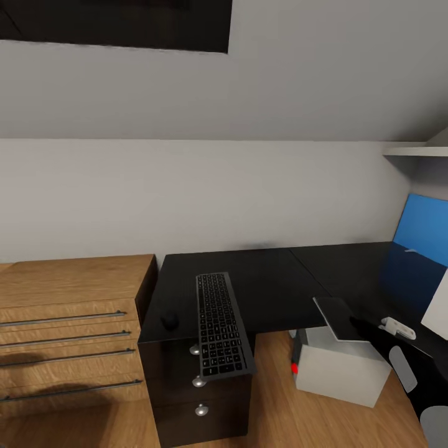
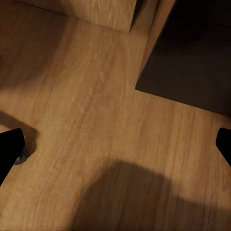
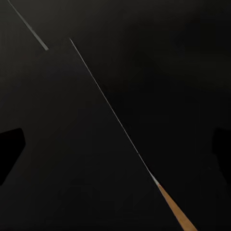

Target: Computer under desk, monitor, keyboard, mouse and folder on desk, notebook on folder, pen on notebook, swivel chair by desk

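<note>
Matte black, the L-shaped counter [image 1: 274, 280] is carrying the slim keyboard [image 1: 219, 323] overhanging its front edge, the oval mouse [image 1: 169, 321] lying beside it; left end effector [image 2: 115, 149] and right end effector [image 3: 115, 149] are hanging spread

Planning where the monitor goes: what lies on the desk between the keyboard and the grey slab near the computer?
Head view: bare black desk top between keyboard and slab; nothing on it.
</note>
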Robot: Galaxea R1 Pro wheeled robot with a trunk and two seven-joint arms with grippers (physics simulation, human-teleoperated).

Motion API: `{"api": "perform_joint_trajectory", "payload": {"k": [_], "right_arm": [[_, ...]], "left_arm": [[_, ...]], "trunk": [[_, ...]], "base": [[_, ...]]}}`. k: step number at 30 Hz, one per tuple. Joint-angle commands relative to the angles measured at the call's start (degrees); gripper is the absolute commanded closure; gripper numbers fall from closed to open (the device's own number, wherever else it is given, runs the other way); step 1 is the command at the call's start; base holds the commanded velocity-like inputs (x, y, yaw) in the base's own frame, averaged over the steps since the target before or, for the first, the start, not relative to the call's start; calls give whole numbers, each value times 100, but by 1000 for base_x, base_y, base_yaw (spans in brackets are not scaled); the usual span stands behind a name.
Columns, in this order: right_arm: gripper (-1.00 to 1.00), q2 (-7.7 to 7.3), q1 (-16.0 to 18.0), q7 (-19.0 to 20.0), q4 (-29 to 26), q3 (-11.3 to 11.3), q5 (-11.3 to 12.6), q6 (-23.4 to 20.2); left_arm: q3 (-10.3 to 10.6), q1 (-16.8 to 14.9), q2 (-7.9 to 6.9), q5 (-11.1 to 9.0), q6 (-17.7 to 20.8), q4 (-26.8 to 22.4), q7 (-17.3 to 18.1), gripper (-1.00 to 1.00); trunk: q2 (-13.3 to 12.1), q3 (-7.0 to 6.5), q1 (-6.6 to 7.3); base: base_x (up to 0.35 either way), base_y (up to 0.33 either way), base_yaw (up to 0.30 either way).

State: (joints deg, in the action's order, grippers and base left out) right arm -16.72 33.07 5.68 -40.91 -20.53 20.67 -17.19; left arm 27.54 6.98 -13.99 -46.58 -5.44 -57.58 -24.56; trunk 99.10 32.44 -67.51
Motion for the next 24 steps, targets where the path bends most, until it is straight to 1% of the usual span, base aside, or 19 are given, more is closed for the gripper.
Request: {"api": "perform_joint_trajectory", "payload": {"k": [1,16,24], "right_arm": [[-100,2,-1,3,108,-21,23,-57],[-100,2,-1,10,102,-21,17,-28],[-100,8,-2,27,84,-21,16,3]], "left_arm": [[28,-3,-8,-61,-45,-8,-31,-100],[39,-3,-1,-71,-37,-8,-31,-100],[41,-3,1,-71,-31,-3,-45,-100]], "trunk": [[2,6,0],[2,6,0],[-319,-138,175]], "base": [[-3,3,0],[0,0,0],[0,0,0]]}}
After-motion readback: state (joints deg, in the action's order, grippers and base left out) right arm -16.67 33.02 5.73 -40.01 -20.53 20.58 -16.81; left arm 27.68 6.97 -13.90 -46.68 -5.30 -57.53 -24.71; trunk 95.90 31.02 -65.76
